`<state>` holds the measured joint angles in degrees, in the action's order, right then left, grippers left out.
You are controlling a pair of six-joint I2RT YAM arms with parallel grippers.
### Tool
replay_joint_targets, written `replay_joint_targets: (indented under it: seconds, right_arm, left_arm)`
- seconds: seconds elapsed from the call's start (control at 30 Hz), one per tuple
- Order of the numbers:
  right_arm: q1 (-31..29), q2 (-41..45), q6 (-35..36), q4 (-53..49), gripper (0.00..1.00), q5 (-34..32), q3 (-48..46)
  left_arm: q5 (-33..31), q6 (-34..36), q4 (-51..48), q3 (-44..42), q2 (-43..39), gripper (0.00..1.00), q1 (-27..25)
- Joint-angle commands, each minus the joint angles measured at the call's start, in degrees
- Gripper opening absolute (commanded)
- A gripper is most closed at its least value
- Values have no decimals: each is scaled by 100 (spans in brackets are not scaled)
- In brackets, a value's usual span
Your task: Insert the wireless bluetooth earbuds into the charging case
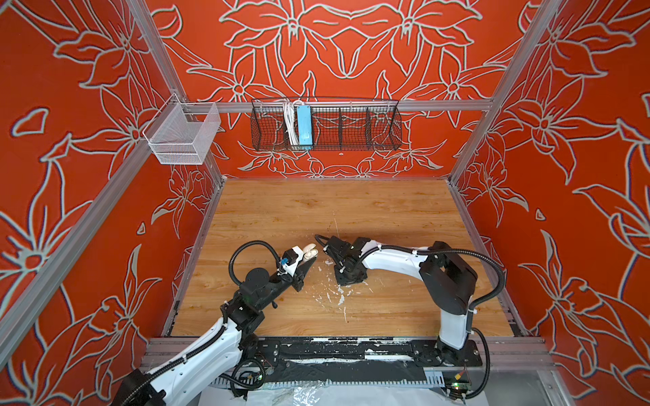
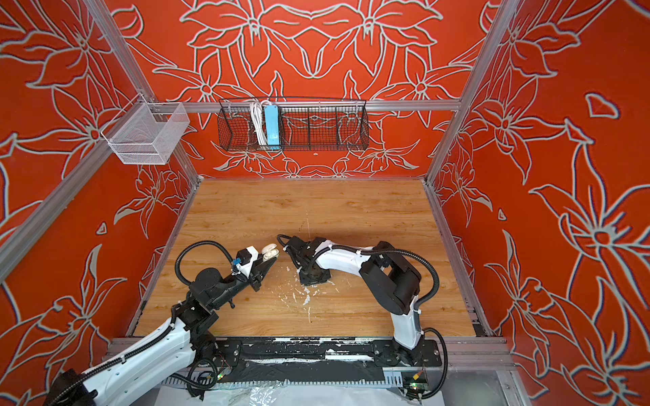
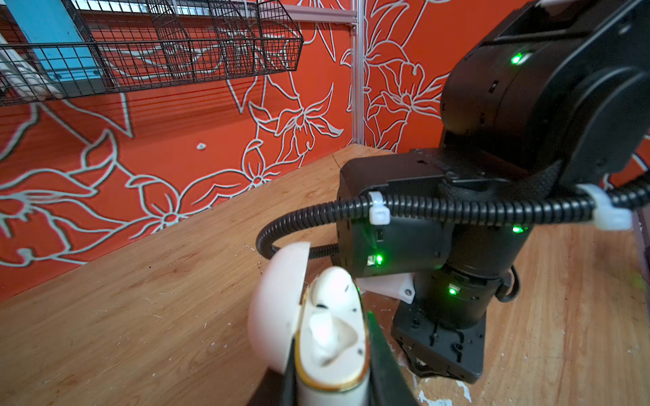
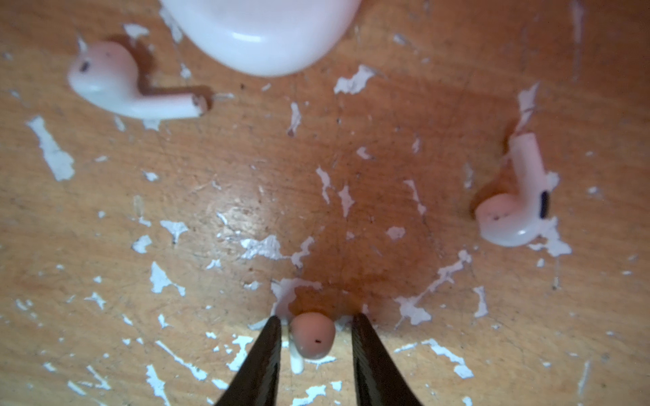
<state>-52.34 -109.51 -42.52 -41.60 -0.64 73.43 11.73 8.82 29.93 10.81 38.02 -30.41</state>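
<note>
My left gripper (image 3: 330, 330) is shut on the white charging case (image 3: 334, 369), held above the table with its lid (image 3: 278, 309) swung open. One earbud's head (image 3: 334, 291) sticks up from the case's far socket. The held case (image 1: 311, 251) (image 2: 270, 251) shows in both top views. My right gripper (image 4: 316, 318) points straight down at the table, open. A white earbud (image 4: 313, 339) lies between its fingers, with a gap on each side. Two more earbuds lie on the wood in the right wrist view, one (image 4: 116, 84) further out and one (image 4: 517, 207) off to the side.
A second white case (image 4: 260, 31) lies on the table just beyond the earbuds. White paint flecks (image 1: 340, 298) cover the wood around them. The right arm's wrist (image 1: 346, 260) hangs close to the held case. A black wire basket (image 1: 325, 126) and a white mesh basket (image 1: 183, 135) hang on the walls.
</note>
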Motion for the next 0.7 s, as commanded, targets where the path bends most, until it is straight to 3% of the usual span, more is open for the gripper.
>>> replay_joint_targets:
  seconds: [0.0, 0.67]
  right_arm:
    - [2, -149, -132, -33, 34, -76, 71]
    - [-136, -430, -173, 37, 28, -100, 148]
  left_arm:
    - [58, 38, 74, 172, -66, 0, 5]
    - [75, 23, 65, 184, -111, 0, 0]
